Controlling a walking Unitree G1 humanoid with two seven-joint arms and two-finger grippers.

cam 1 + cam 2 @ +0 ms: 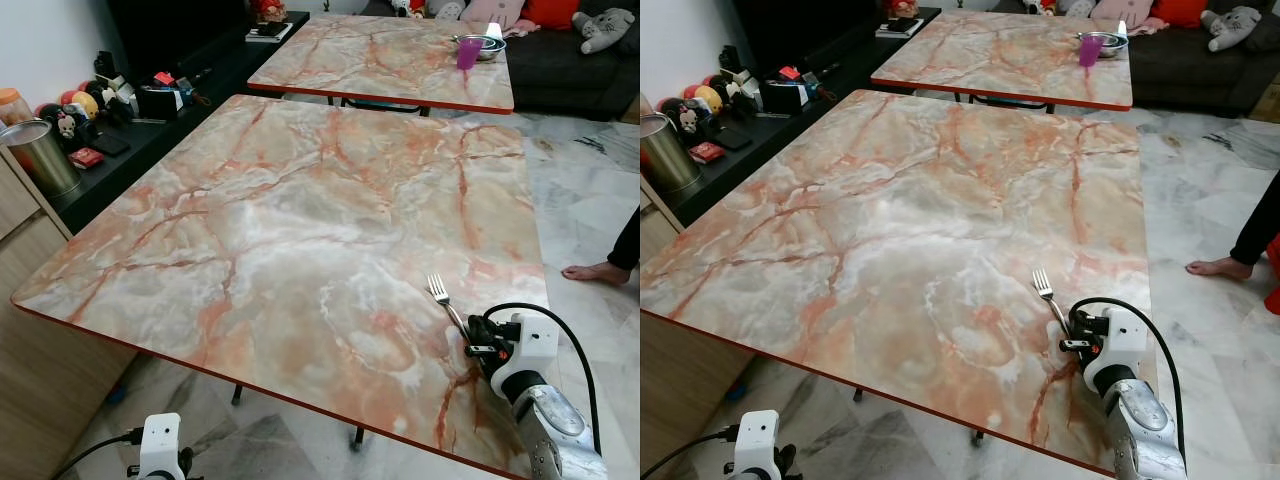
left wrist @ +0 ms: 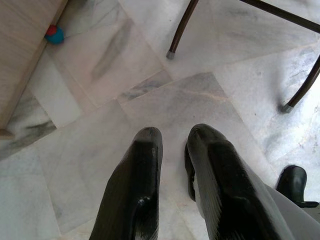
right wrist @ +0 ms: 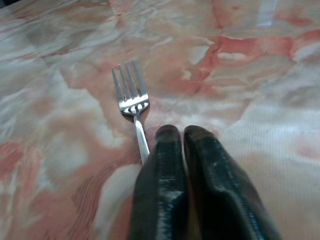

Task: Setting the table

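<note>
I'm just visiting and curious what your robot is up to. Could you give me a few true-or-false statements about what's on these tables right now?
1. A fork lies on the near table. True.
2. The right gripper is beside the fork's handle. True.
3. The purple cup stands on the near table. False: it is on the far table.
4. The left gripper holds a spoon. False: it hangs over the floor, holding nothing.

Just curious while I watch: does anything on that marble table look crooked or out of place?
Only the silver metal fork: it lies alone and askew near the near right corner of the marble-patterned table, with no plate beside it.
</note>
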